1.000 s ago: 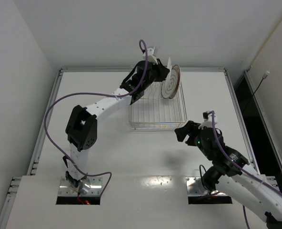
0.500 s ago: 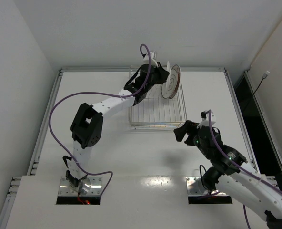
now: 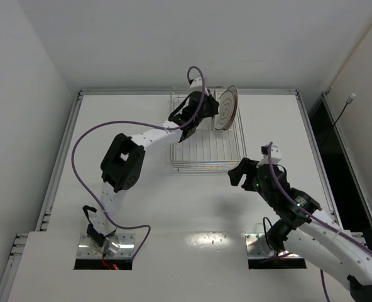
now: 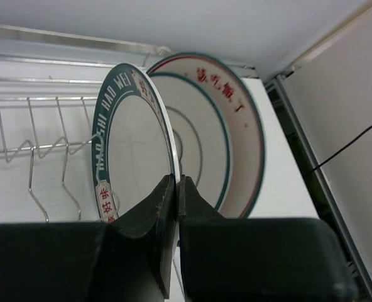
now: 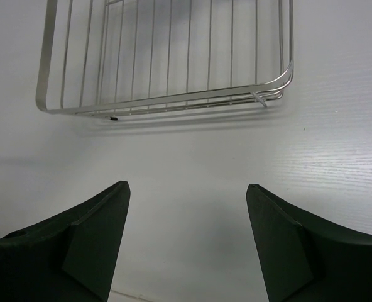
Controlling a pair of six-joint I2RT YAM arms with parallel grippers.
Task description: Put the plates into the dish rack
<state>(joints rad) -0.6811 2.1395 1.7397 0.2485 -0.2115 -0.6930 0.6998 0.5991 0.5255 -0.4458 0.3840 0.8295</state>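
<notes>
at the far end of the rectangular silver wire dish rack (image 3: 206,150), near its 1 o'clock corner in the top view, three round plates stand on edge. the nearest one in the left wrist view, a round white plate with a dark green lettered rim (image 4: 131,157), stands almost upright among the wires. just behind it, at its 3 o'clock in that view, stands a round white plate with thin green rings, its face turned toward the first, and behind that a third plate with red characters. the first two overlap there and i cannot tell whether they touch.

the left gripper (image 4: 177,192) has hold of the green-rimmed plate at its lower rim. one black finger (image 4: 149,217) lies on each face, with only the plate's thickness between them. the rack's upright prongs (image 4: 29,150) show at 9 o'clock of that plate, with no plate between them.

the rack sits on the white table (image 3: 142,189), toward 12 o'clock from its middle. the right gripper (image 5: 186,245) hangs over bare table at the rack's 5 o'clock in the top view. its jaws are spread wide with nothing between them, and the rack's near rim lies at 12 o'clock in the right wrist view, apart from the fingers. a purple cable (image 3: 79,139) loops out at 9 o'clock of the left arm.
</notes>
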